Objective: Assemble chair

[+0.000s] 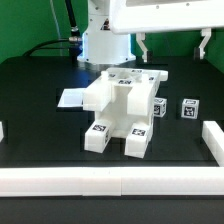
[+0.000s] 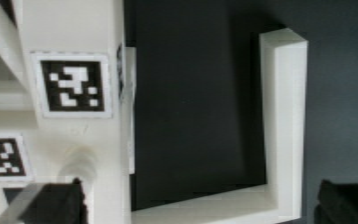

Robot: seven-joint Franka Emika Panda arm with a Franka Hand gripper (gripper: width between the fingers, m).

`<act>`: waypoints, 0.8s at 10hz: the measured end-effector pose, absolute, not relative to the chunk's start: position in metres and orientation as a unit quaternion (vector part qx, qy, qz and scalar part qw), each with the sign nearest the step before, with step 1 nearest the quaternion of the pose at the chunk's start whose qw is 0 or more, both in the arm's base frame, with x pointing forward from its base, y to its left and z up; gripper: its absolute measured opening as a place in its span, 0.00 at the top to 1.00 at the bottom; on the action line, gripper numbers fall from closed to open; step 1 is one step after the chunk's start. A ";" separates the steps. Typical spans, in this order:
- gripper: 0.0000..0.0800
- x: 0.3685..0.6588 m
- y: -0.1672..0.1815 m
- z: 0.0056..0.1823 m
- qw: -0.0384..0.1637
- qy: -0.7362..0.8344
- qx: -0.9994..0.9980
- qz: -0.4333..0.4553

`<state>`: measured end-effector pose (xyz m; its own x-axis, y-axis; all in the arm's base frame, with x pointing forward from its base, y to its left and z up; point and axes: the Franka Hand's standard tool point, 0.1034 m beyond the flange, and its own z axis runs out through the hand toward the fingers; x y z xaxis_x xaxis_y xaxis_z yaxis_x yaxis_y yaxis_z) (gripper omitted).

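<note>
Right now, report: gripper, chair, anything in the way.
Gripper open, empty, above table. Glossy white blocky plastic chair assembly mid-table, untouched. Small white tagged block apart, exterior view's right; no obstruction seen.

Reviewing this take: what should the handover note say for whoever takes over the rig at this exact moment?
Gripper: jaws open and empty, raised above the table behind the work.
Parts: the chair assembly stands mid-table as one joined tagged block. A small tagged part lies apart, to the exterior view's right. The marker board lies flat to its left.
Done: several pieces appear joined.
Left: at least the loose part needs picking up and fitting. How well the joints are seated cannot be told.
</note>
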<state>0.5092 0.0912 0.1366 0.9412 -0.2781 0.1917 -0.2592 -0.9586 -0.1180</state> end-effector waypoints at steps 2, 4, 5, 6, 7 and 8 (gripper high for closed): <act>0.19 0.493 0.106 0.141 0.078 0.159 -0.982 -0.061; 0.19 0.484 0.119 0.135 0.088 0.188 -0.977 -0.050; 0.19 0.485 0.117 0.135 0.087 0.188 -0.977 -0.050; 0.19 0.485 0.116 0.135 0.087 0.189 -0.977 -0.050; 0.19 0.485 0.116 0.135 0.087 0.189 -0.977 -0.050; 0.19 0.484 0.117 0.134 0.087 0.188 -0.977 -0.050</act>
